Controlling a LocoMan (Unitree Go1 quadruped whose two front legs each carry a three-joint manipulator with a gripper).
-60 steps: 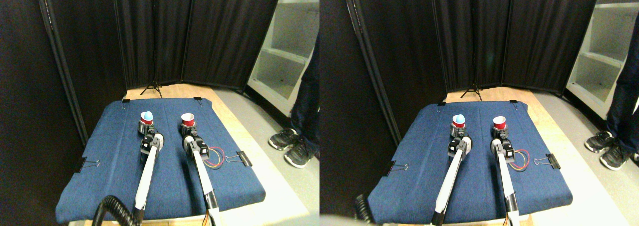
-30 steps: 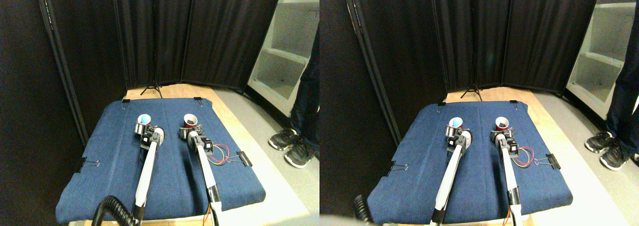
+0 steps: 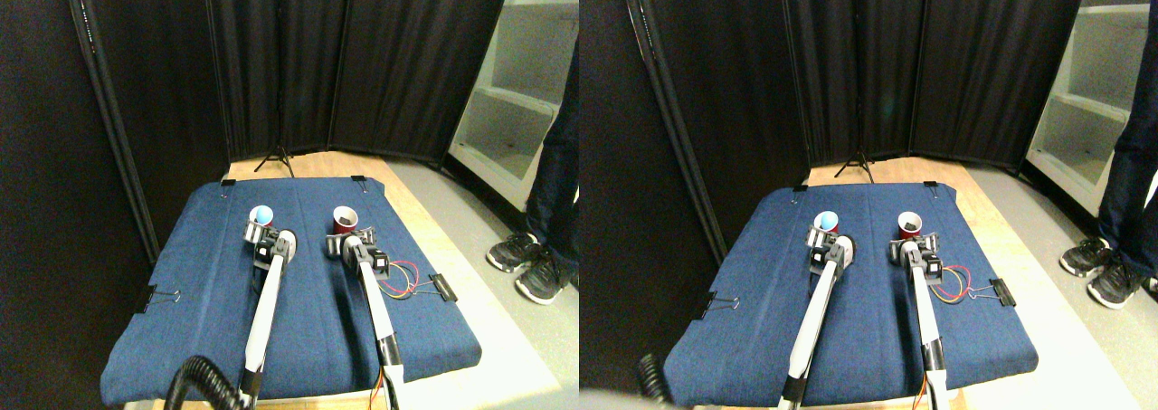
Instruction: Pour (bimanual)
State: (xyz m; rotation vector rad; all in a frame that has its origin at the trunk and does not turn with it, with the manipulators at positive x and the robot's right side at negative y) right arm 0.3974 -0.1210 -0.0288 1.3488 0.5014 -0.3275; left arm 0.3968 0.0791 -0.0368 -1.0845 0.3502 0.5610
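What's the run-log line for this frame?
phase: post-pour | left tool at blue-lined cup | right tool at red cup | both cups upright on blue cloth | person's shoes right of table

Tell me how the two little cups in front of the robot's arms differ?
The left cup shows a pale blue inside; the right cup shows a whitish inside with a small dark bit in it. The left cup stands before the left gripper, the right cup before the right gripper. Both stand upright on the blue cloth, and look alike in size.

Two cups, four binder clips, two shoes.
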